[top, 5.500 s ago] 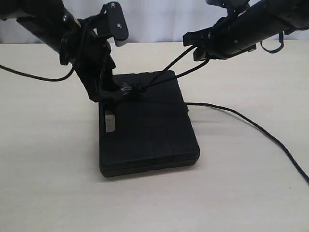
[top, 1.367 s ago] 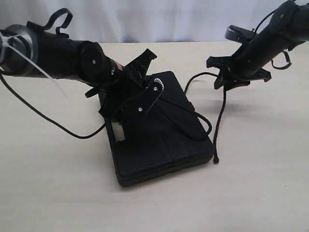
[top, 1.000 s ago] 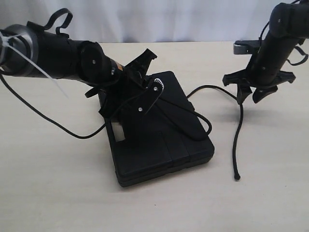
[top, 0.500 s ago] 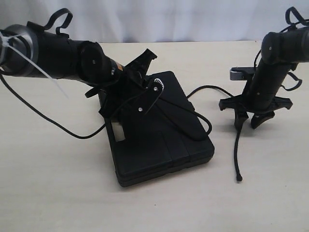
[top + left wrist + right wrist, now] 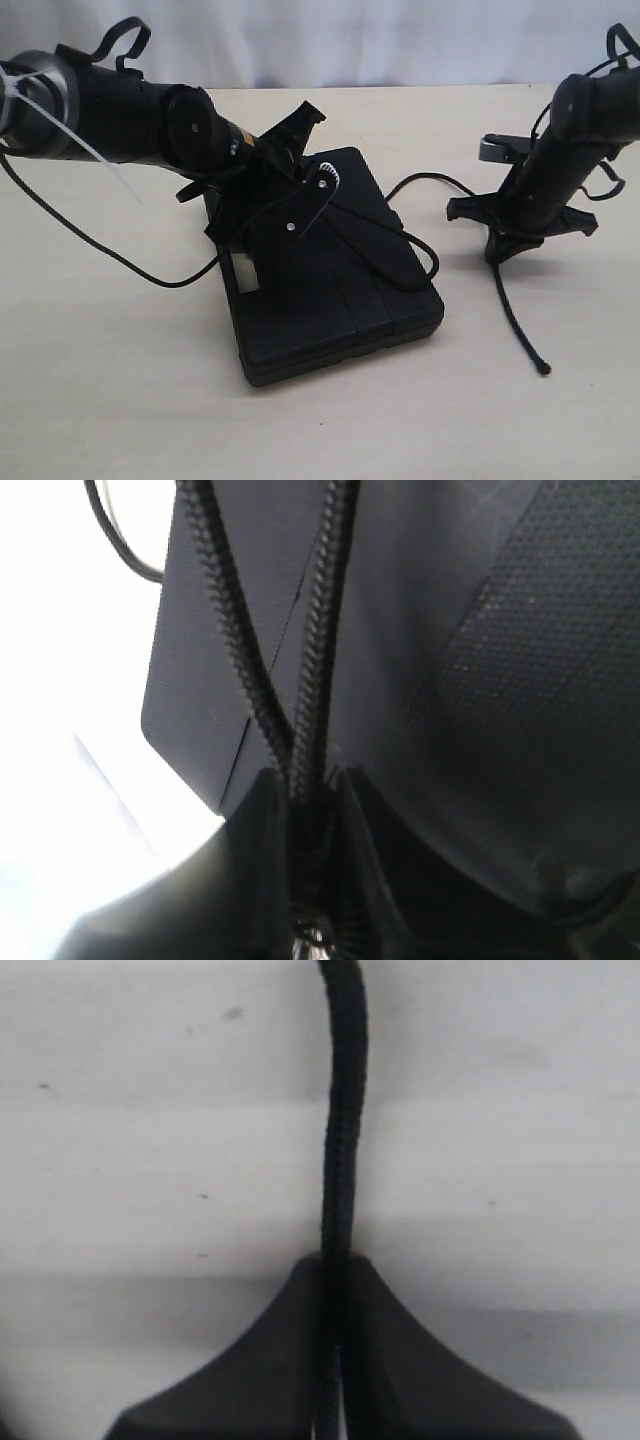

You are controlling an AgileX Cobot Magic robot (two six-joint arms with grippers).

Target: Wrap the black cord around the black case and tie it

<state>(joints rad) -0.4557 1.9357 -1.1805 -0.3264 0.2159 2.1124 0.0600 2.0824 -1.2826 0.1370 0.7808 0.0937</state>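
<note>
The black case [image 5: 330, 300] lies flat in the middle of the table, its textured lid [image 5: 500, 680] filling the left wrist view. My left gripper [image 5: 322, 190] rests over the case's far left part, shut on two strands of the black cord [image 5: 320, 630] that meet between its fingers [image 5: 305, 790]. A frayed tuft shows deep between the jaws. The cord [image 5: 400, 262] crosses the lid, loops off the right edge and arcs to my right gripper [image 5: 502, 250]. That gripper [image 5: 337, 1265] points down at the table, shut on the cord [image 5: 340, 1110]. The loose tail [image 5: 522, 330] trails toward the front right.
A thin smooth arm cable [image 5: 130, 265] curves over the table left of the case. The beige table [image 5: 120, 400] ends at a white backdrop [image 5: 380, 40].
My right gripper has come down to the table right of the case, still holding the cord, and the loose tail has swung out to the right. The left gripper has come down and closed, and the case has shifted a little.
</note>
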